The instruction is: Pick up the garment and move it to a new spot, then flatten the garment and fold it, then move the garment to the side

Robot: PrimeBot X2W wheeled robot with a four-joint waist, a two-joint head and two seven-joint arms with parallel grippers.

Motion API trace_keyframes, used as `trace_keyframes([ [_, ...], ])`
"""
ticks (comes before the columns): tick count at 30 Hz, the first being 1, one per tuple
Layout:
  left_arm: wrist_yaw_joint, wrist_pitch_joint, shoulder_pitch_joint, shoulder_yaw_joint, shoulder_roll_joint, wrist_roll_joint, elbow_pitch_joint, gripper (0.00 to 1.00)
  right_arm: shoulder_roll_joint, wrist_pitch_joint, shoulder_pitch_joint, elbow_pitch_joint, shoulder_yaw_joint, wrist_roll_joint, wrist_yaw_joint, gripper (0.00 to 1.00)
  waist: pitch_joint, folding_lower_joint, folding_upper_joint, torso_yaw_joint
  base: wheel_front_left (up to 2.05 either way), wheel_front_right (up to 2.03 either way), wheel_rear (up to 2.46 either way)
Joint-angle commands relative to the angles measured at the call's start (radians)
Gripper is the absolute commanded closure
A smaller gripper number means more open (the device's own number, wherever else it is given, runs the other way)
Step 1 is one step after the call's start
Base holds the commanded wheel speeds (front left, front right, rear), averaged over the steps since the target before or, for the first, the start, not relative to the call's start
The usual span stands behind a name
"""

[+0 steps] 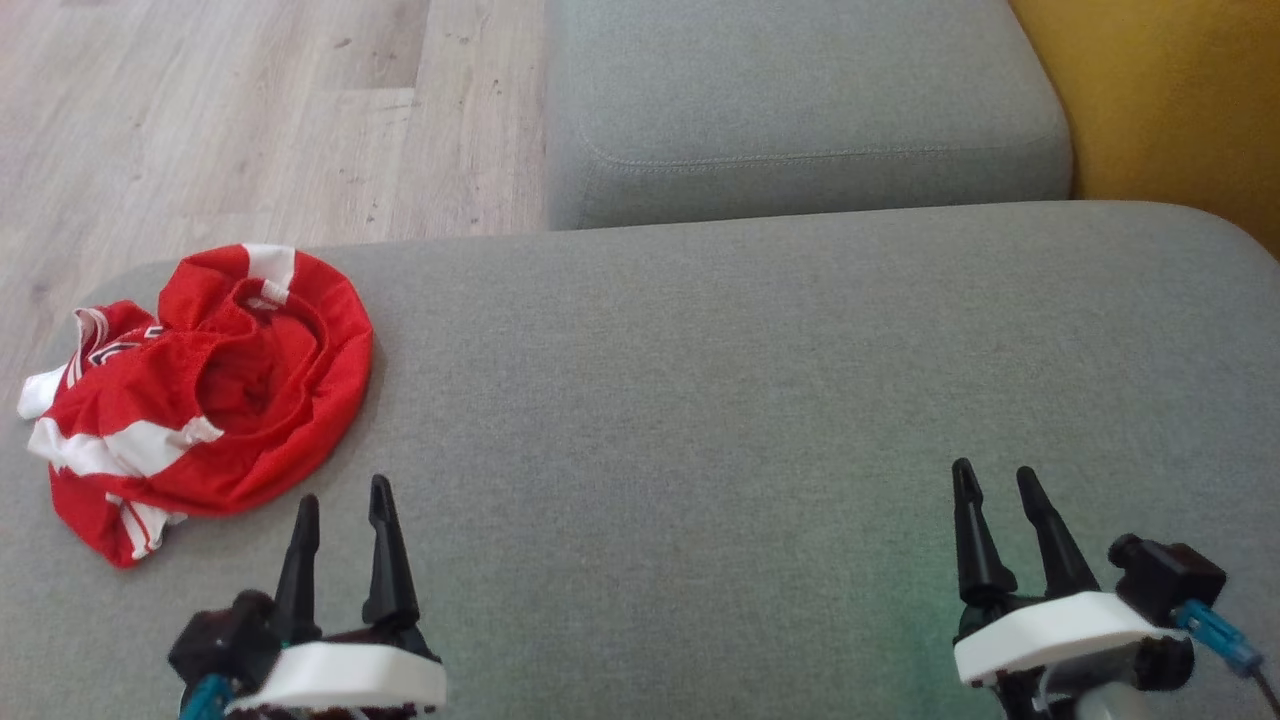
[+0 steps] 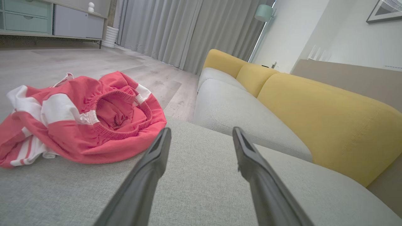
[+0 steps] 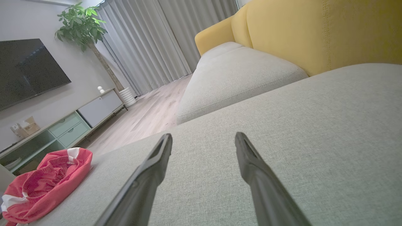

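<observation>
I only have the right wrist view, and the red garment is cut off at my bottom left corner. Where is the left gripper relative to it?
Observer: The head view shows the left gripper just off the garment's near right edge. It is open, with nothing between its fingers.
Operator: Is the garment fully on the cushion?
Observer: It reaches the cushion's left edge. I cannot tell whether it overhangs.
Operator: What is past my frame edge?
Observer: White bands and thin striped folds, bunched at the garment's left side.
</observation>
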Motion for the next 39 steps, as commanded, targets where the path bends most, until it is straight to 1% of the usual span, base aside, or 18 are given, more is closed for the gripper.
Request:
trace_keyframes([
  [1, 0.008, -0.015, -0.022, 0.013, 0.008, 0.033, -0.037, 0.00, -0.009, -0.017, -0.033, -0.029, 0.021, -0.032, 0.004, 0.00, -0.001, 0.0000, 0.0000, 0.000, 0.00, 0.00, 0.00],
  [12, 0.031, -0.048, -0.015, 0.005, 0.009, 0.151, -0.012, 0.00, -0.010, -0.049, -0.029, -0.008, 0.039, -0.159, 0.004, 0.00, -0.012, 0.0000, 0.0000, 0.005, 0.00, 0.00, 0.00],
  [18, 0.044, -0.068, -0.015, -0.001, 0.010, 0.228, -0.002, 0.00, -0.010, -0.070, -0.030, 0.026, 0.037, -0.243, 0.004, 0.00, -0.017, 0.0000, 0.0000, 0.009, 0.00, 0.00, 0.00],
  [29, 0.073, -0.101, -0.015, -0.010, 0.010, 0.364, 0.036, 0.00, -0.011, -0.102, -0.035, 0.043, 0.052, -0.375, 0.005, 0.00, -0.025, 0.0000, 0.0000, 0.007, 0.00, 0.00, 0.00],
  [39, 0.078, -0.101, -0.017, -0.009, 0.010, 0.355, 0.066, 0.00, -0.011, -0.102, -0.035, 0.059, 0.047, -0.375, 0.005, 0.00, -0.030, 0.0000, 0.0000, 0.004, 0.00, 0.00, 0.00],
])
